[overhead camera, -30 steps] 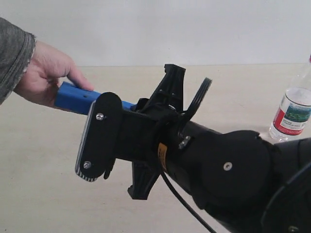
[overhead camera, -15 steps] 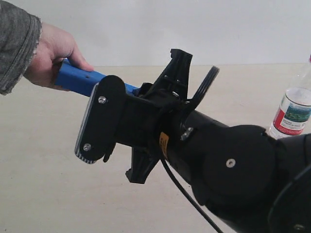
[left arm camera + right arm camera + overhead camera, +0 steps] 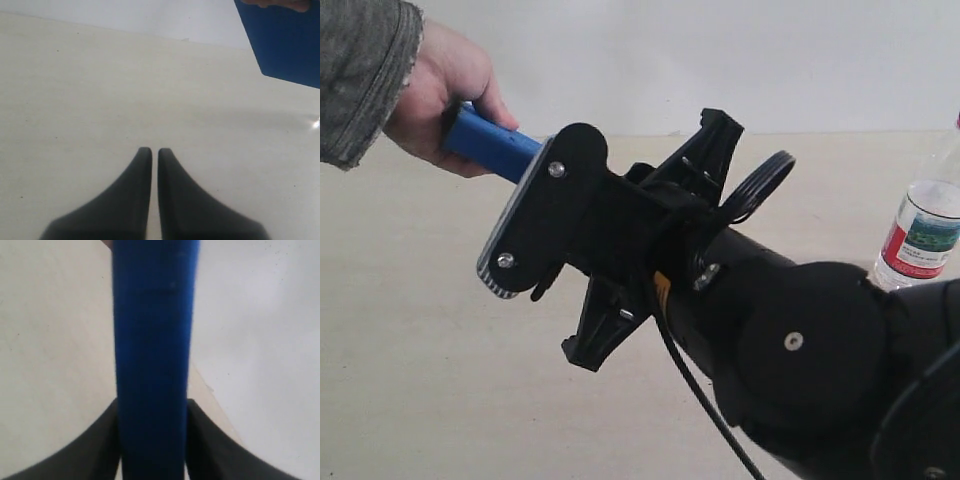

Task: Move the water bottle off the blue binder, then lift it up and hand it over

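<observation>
Right gripper [image 3: 152, 407] opening around blue binder [image 3: 152, 330], held above table [image 3: 410, 350]. Person's hand [image 3: 438, 92] grips binder's far end. In exterior view, arm hides most of binder. Left gripper [image 3: 155, 151] fingers together, nothing between. Water bottle [image 3: 923, 235] upright on table, well apart from binder, cut off at frame edge.

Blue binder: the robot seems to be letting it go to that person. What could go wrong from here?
1. The right gripper is opening around the blue binder while the hand holds its far end; a pull from either could twist or drop it.
2. The water bottle stands upright near the arm, which might knock it over.
</observation>
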